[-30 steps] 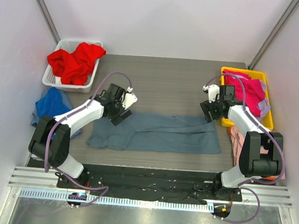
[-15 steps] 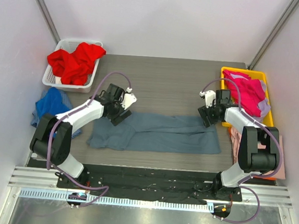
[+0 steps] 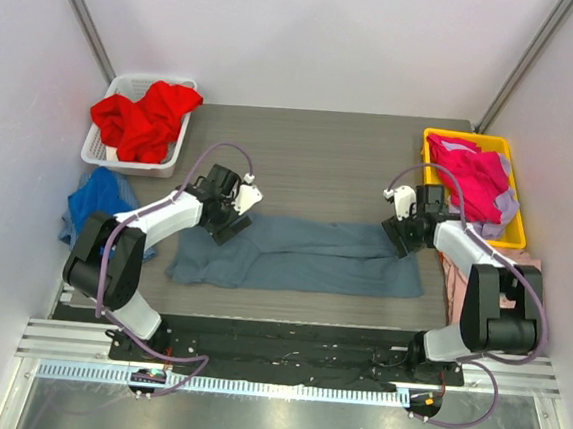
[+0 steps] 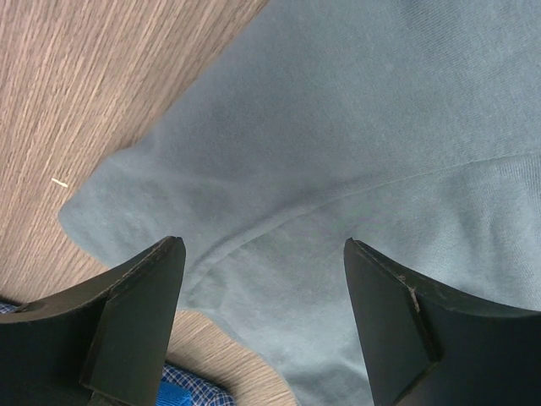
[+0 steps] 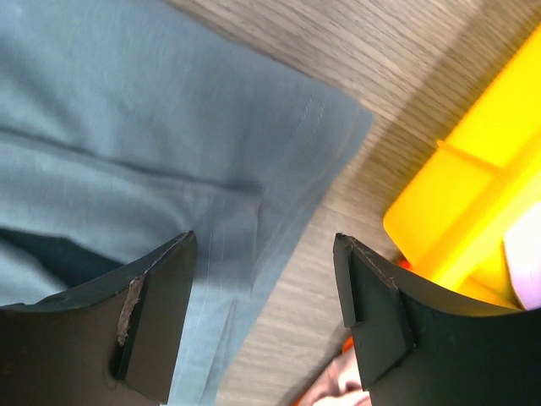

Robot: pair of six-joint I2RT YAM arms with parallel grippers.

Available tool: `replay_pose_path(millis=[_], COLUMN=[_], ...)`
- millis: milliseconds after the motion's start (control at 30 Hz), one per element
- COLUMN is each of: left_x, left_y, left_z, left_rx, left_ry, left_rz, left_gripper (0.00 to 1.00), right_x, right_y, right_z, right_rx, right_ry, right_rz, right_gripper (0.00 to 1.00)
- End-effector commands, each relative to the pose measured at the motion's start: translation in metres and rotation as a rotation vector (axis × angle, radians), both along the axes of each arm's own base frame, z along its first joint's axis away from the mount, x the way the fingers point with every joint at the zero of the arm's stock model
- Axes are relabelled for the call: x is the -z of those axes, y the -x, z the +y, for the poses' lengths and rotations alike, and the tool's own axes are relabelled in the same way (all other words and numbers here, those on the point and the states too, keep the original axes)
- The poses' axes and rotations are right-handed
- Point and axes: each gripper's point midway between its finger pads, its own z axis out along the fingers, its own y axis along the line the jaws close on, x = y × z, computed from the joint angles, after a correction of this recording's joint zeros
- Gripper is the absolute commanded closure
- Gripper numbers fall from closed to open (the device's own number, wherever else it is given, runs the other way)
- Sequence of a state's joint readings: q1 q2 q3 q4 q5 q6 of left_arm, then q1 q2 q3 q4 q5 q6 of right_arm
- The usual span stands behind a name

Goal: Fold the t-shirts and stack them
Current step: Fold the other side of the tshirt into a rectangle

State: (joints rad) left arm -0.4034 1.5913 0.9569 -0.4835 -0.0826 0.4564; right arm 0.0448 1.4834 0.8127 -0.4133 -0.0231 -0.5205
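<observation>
The slate blue-grey t-shirt (image 3: pixel 303 255) lies folded in a long strip across the middle of the table. My left gripper (image 3: pixel 228 221) is open just above its far left corner; the left wrist view shows the cloth (image 4: pixel 338 152) between the spread fingers (image 4: pixel 127 313). My right gripper (image 3: pixel 402 233) is open over its far right corner, with the hemmed edge (image 5: pixel 279 178) below the fingers (image 5: pixel 152 313). A red t-shirt (image 3: pixel 144 117) fills the white basket. A magenta t-shirt (image 3: pixel 476 176) lies in the yellow bin. A royal blue t-shirt (image 3: pixel 97 203) lies at the left edge. A pale pink t-shirt (image 3: pixel 454 274) lies at the right.
The white basket (image 3: pixel 99 153) stands at the far left corner. The yellow bin (image 3: pixel 511 229) stands at the far right and shows close to my right gripper in the right wrist view (image 5: pixel 473 203). Grey walls close in both sides.
My right gripper has moved a little nearer and lower, onto the shirt's far right corner. My left gripper has barely shifted. The shirt has not moved.
</observation>
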Motion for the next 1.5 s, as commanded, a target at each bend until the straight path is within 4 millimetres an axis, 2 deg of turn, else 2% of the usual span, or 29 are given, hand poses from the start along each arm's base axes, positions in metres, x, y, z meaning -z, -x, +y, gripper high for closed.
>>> replay_pose_path(millis=[0,400,467,667,800,1167,1333,1467], left_x=[0.0,0.008,0.008,0.002,-0.004,-0.033,-0.033,-0.032], left_y=[-0.006,-0.001,-0.001,-0.005,-0.005,0.012,0.022,0.032], left_z=[-0.002,0.002,0.002,0.003,0.009,0.018,0.029,0.033], left_rx=[0.011,0.005,0.003,-0.033,-0.055,-0.101,-0.116,-0.112], left_ry=[0.009,-0.008,-0.007,0.002,-0.022,-0.019,-0.064,-0.078], left_rz=[-0.023,0.001,0.0,-0.034,-0.049,-0.056,-0.033,0.0], left_gripper=[0.2,0.21,0.21,0.21,0.21,0.2,0.2,0.19], right_x=[-0.02,-0.024,-0.029,-0.049,-0.056,-0.057,-0.053,-0.05], right_y=[0.008,0.041,0.041,0.024,0.016,0.001,-0.004,0.002], right_z=[-0.002,0.0,-0.001,0.001,0.009,0.031,0.046,0.054], right_rx=[-0.009,-0.02,-0.02,-0.003,-0.006,-0.049,-0.093,-0.139], right_ry=[0.01,-0.006,0.0,-0.017,-0.058,-0.126,-0.163,-0.162], right_rz=[-0.039,-0.017,-0.035,-0.094,-0.096,-0.059,-0.013,0.026], right_gripper=[0.27,0.27,0.27,0.27,0.27,0.26,0.25,0.23])
